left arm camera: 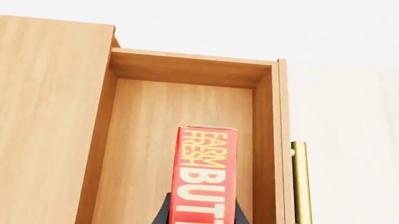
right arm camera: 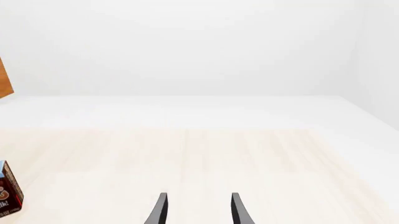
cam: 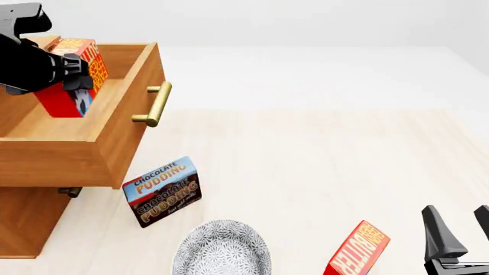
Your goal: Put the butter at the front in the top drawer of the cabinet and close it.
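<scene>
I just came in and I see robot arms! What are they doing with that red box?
The left gripper is holding a red butter carton over the open top drawer of the wooden cabinet. It has not let go yet. The right gripper is open and holds nothing. A second butter carton, a chocolate pudding box and a patterned bowl sit on the table.

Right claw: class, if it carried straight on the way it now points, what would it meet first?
Nothing close by: the right claw is open and empty, pointing across bare table, so the way looks free up to the far wall, though depth is unclear.
</scene>
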### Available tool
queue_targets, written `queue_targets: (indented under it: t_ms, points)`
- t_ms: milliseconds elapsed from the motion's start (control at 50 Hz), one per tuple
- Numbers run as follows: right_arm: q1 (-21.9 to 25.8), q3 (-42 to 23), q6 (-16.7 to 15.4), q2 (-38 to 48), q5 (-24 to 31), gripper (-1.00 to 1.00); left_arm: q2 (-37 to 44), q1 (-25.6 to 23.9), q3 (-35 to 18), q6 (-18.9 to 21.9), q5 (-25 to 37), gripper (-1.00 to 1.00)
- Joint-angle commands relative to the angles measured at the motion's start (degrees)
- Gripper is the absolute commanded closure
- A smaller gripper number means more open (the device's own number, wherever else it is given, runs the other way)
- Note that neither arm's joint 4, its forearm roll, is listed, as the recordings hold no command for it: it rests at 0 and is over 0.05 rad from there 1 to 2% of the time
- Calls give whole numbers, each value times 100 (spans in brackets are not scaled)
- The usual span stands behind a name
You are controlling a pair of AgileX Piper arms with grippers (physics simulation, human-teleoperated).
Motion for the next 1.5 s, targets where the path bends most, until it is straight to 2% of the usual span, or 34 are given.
queue_targets:
  t_ms: [20,220,820,1040,1500]
  points:
    - [-1,2,0,3,-5,-100,144,36,52,52,-259,100]
    - [0,2,-1,2,-5,-100,268,-1,50,-5,-439,100]
    - [0,2,0,2,-6,-100,260,183,519,132,-756,100]
    - [1,2,-1,2,-5,-100,202,110,715,40,-908,100]
    - [-1,2,1,1,-6,-100,205,170,850,96,-960,100]
